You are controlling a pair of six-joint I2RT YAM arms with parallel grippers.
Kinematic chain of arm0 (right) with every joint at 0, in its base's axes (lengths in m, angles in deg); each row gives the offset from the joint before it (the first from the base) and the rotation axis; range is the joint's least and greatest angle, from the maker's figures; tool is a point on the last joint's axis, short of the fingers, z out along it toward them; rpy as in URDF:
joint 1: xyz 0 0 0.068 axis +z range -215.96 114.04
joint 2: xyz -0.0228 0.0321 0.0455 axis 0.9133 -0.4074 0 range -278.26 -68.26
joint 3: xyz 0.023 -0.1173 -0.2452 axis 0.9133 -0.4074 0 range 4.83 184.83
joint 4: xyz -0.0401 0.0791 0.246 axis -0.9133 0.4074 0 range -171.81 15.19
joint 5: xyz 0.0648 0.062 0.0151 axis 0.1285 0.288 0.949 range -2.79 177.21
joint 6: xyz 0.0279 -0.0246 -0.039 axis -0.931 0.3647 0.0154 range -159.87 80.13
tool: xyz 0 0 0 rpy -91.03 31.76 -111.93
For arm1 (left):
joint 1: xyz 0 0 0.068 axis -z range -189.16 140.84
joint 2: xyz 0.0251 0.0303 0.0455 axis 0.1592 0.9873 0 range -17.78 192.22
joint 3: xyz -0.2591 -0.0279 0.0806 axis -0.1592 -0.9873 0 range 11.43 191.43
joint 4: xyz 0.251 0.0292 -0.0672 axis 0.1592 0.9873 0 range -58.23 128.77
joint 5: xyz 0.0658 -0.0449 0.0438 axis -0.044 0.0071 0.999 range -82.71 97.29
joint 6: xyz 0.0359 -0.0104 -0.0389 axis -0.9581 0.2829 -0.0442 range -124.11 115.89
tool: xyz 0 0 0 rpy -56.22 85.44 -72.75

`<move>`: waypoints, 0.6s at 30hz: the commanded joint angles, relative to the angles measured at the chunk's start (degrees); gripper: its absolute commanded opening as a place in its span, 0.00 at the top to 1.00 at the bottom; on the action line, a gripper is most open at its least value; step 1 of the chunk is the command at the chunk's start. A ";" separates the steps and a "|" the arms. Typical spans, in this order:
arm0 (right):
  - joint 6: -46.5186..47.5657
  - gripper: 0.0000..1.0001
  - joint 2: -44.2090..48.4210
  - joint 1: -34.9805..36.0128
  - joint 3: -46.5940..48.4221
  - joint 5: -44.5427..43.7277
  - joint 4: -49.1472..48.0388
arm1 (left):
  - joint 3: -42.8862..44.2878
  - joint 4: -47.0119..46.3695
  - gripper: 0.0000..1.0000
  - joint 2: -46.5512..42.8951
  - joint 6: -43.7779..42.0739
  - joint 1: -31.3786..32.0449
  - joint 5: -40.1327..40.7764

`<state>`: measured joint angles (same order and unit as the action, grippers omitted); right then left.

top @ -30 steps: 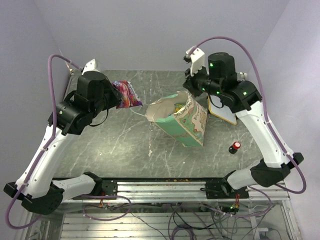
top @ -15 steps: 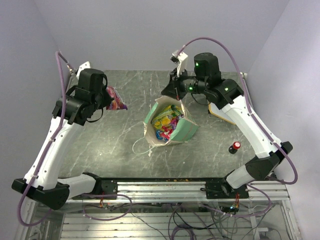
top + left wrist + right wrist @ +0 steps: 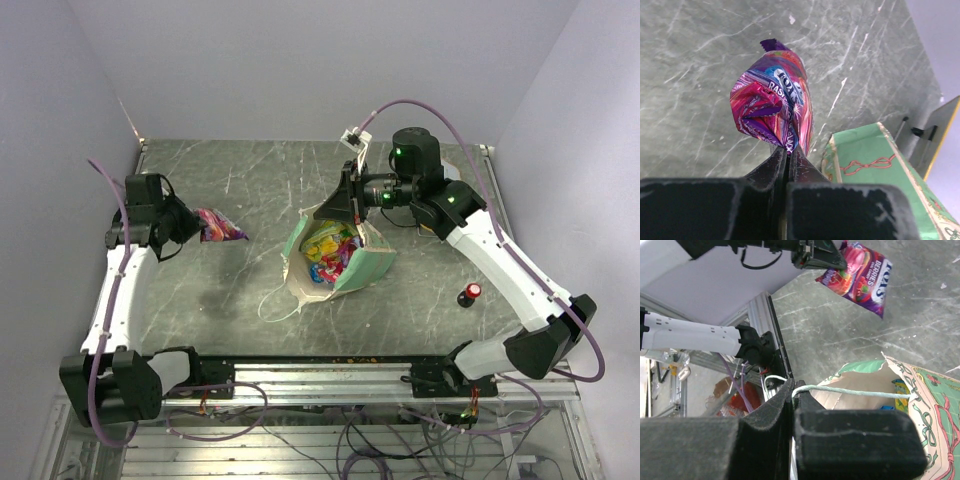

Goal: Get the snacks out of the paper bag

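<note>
The mint-green paper bag (image 3: pixel 362 272) stands open at the table's middle with several bright snacks (image 3: pixel 330 250) inside. My right gripper (image 3: pixel 345 208) is shut on the bag's string handle (image 3: pixel 850 389) at its far rim; the bag also shows in the right wrist view (image 3: pixel 935 405). My left gripper (image 3: pixel 190 228) is shut on a purple and red snack packet (image 3: pixel 220 226) and holds it low over the table's left side. In the left wrist view the packet (image 3: pixel 772 102) sticks out from the closed fingertips, with the bag's green side (image 3: pixel 865 165) to the right.
A small red-capped black knob (image 3: pixel 468 294) stands on the table at the right. A flat board (image 3: pixel 445 225) lies partly under the right arm. A loose white string loop (image 3: pixel 275 300) trails from the bag's front left.
My left arm swung down and left, lowering the purple packet toward the table. My right gripper moved down and left with the handle, and the bag now stands open side up.
</note>
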<state>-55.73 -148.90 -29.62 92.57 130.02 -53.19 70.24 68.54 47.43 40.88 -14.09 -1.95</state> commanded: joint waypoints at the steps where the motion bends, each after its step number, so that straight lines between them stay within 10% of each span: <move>1: -1.25 1.00 1.76 0.37 0.23 1.33 -2.99 | -5.19 -21.96 0.93 1.78 4.10 -4.02 -13.33; 12: 1.36 1.00 1.48 0.32 2.75 -0.46 0.18 | -4.00 -29.35 0.93 16.51 -0.13 -4.83 -12.05; 18: 1.95 1.00 0.69 0.34 3.39 0.26 0.17 | -2.25 -21.90 0.72 22.84 -5.87 -5.05 -8.83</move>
<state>-54.86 -148.61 -29.60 93.36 128.99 -52.99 64.47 44.08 68.15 39.96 -18.50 -11.59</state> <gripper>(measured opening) 0.007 0.194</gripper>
